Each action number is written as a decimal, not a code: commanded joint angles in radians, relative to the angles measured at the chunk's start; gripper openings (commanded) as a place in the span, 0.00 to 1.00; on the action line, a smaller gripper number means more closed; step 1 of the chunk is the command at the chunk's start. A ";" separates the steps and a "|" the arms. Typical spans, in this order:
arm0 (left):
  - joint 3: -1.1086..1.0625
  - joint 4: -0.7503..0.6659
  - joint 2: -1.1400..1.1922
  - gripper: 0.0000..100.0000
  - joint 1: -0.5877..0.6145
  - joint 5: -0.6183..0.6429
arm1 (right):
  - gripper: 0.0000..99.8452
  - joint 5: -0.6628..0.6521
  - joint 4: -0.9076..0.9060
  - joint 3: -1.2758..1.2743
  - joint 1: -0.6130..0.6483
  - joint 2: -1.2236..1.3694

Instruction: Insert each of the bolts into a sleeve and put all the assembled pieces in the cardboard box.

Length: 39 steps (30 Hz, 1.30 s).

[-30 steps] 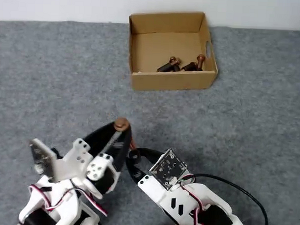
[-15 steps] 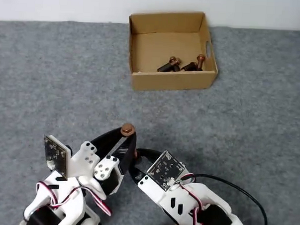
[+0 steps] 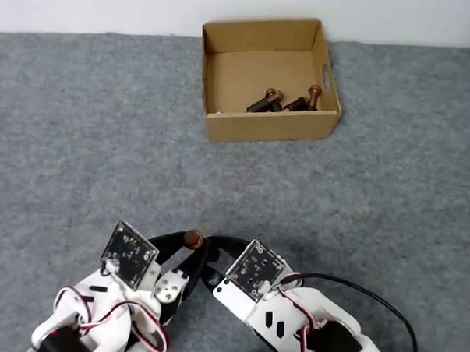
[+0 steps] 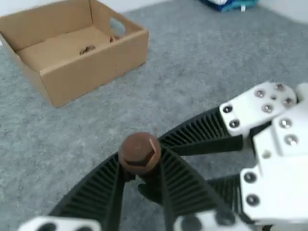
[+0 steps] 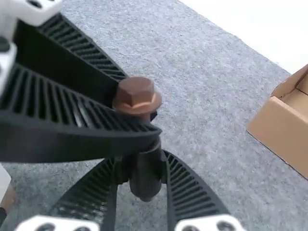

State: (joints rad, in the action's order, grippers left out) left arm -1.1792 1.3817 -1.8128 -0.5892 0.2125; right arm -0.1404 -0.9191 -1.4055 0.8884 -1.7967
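the bolt (image 4: 139,150) has a dull coppery hex head with softened corners and is held upright well above the carpet, close in front of the two arms and well apart from the box. the left gripper (image 4: 139,168) pinches it just under the head, its two black fingers (image 4: 103,185), ribbed like combs and tapering to the tips, drawn in tight on the shank. directly below is the sleeve (image 5: 144,180), a short, dark, smooth cylinder, also upright. the right gripper (image 5: 142,166) clamps it between the same kind of ribbed black plastic. the left fingers cross in front of the join, so i cannot tell whether the shank has entered the sleeve

the cardboard box (image 3: 268,124) is plain brown and open-topped, with low walls and an oval hand slot (image 3: 327,75) cut in one side. it stands at the far side by the white wall (image 3: 94,6). inside, toward the slot side, the assembled pieces (image 3: 266,101) lie on their sides close together, dark tubes with copper heads

the grey carpet (image 3: 104,131) is short-piled and flecked, and a bare stretch of it runs between the grippers and the box. both arms have white plastic shells. each wrist carries a small dark circuit board (image 3: 130,253), and a black cable (image 3: 374,295) curves off the right arm. a blue object (image 4: 226,3) sits at the carpet's far edge
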 commanded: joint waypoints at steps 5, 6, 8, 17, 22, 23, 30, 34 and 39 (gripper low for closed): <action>0.022 0.048 0.005 0.21 0.011 -0.018 | 0.01 -0.008 0.016 0.071 -0.001 -0.008; 0.022 0.049 0.005 0.23 0.012 -0.018 | 0.01 -0.021 0.016 0.069 -0.001 -0.008; 0.042 0.049 0.005 0.24 0.009 -0.018 | 0.01 -0.052 0.016 0.063 -0.001 -0.008; 0.145 0.046 0.003 0.22 0.017 -0.017 | 0.01 -0.061 0.016 0.060 -0.019 -0.008; 0.188 -0.029 0.000 0.00 0.017 -0.021 | 0.01 0.066 0.015 0.081 -0.171 -0.007; 0.189 -0.049 0.000 0.00 0.018 -0.021 | 0.01 0.097 0.010 0.086 -0.213 -0.007; 0.016 -0.153 0.000 0.00 0.327 -0.026 | 0.01 0.230 -0.173 0.189 -0.446 -0.005; -0.147 -0.249 0.000 0.00 0.485 -0.026 | 0.01 0.230 -0.229 0.245 -0.506 -0.005; -0.348 -0.325 0.000 0.00 0.586 -0.026 | 0.01 0.232 -0.286 0.333 -0.512 0.044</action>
State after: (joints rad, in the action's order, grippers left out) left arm -1.4569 1.1147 -1.8067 -0.0552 0.1956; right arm 0.0790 -1.1937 -1.1784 0.3867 -1.7921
